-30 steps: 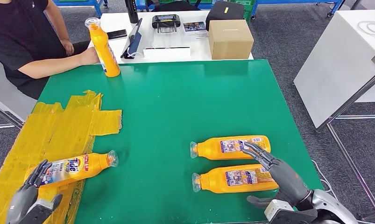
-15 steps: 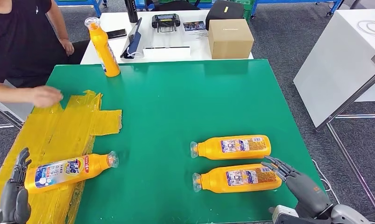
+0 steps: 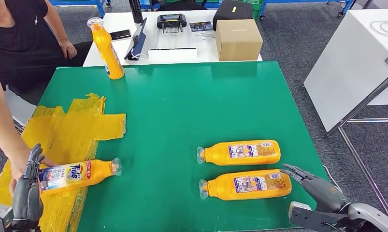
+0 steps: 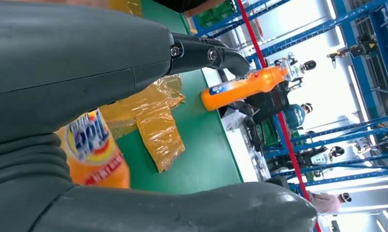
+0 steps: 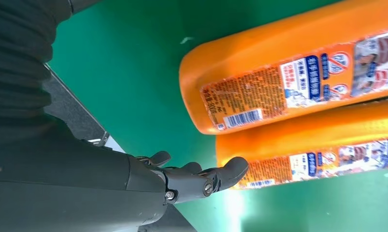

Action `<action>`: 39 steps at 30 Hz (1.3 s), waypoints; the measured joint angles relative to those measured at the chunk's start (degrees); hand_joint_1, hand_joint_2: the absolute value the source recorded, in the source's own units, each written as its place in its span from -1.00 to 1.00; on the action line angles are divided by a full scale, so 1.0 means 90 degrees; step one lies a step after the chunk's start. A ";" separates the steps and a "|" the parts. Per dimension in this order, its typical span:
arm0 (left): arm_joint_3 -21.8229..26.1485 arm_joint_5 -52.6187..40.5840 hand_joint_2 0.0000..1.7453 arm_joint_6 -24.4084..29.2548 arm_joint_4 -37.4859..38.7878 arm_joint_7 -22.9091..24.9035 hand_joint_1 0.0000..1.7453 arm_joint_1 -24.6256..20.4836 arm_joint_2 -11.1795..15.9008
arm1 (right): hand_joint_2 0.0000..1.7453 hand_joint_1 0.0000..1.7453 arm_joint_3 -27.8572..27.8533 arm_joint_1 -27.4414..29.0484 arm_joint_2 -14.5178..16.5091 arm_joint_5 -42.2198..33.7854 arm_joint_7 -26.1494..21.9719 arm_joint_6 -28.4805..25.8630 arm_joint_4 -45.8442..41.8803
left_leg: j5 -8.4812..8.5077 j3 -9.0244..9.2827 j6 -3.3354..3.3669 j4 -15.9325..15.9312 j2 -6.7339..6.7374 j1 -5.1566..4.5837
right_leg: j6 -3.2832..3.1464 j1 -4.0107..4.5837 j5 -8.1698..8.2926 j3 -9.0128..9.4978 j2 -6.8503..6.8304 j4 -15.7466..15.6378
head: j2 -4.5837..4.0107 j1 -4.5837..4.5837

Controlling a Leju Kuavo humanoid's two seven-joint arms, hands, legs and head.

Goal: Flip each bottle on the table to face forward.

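Orange bottles [image 3: 241,152] lie label-up on the green table [image 3: 192,106]

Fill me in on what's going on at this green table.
A humanoid robot is turning bottles label-up. The Tide bottle lies on yellow plastic with its front showing, the left hand at its base and a person's hand there too. Two bottles, and, lie back-label up near the open right hand, which holds nothing. A fourth bottle stands upright at the far edge.
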 joint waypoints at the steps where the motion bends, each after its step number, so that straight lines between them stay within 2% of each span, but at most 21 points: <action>1: -0.0025 0.0010 -1.00 0.0014 0.0010 0.0011 -1.00 -0.0011 0.0002 | 1.00 -1.00 0.0028 -0.0062 -0.0035 -0.0010 0.0026 0.0030 0.0045 | 0.0000 0.0000 0.0000 0.0000 0.0001 0.0000 | 0.0000 0.0000 0.0000 0.0000 0.0001 0.0000 | 0.0000 0.0000; 7: -0.0238 0.0107 -1.00 0.0083 0.0097 0.0104 -1.00 -0.0113 0.0016 | 1.00 -1.00 0.0275 -0.0819 -0.0130 0.0102 0.0073 0.0382 0.0557 | 0.0002 0.0007 0.0002 0.0001 0.0011 0.0000 | 0.0005 -0.0001 0.0004 0.0004 0.0003 0.0000 | 0.0000 0.0001; 14: -0.0445 0.0220 -1.00 0.0134 0.0194 0.0177 -1.00 -0.0199 0.0065 | 1.00 -1.00 0.0822 -0.1582 0.0017 0.0473 -0.0036 0.0466 0.1188 | 0.0003 0.0004 0.0003 0.0003 0.0010 0.0000 | 0.0007 -0.0001 0.0006 0.0004 0.0002 0.0001 | 0.0000 -0.0001; 30: -0.0529 0.0244 -1.00 0.0138 0.0239 0.0193 -1.00 -0.0200 0.0121 | 1.00 -1.00 0.1267 -0.1903 0.0119 0.0574 -0.0052 0.0415 0.1568 | 0.0003 -0.0003 0.0003 0.0002 0.0009 0.0000 | 0.0008 -0.0001 0.0006 0.0002 0.0003 0.0001 | 0.0000 0.0001; 39: -0.0565 0.0367 -1.00 0.0131 0.0278 0.0228 -1.00 -0.0230 0.0121 | 1.00 -1.00 0.1696 -0.2431 0.0401 0.0818 -0.0131 0.0359 0.1955 | 0.0003 0.0001 0.0003 0.0002 0.0012 0.0000 | 0.0007 0.0000 0.0006 0.0002 0.0012 0.0002 | 0.0000 0.0000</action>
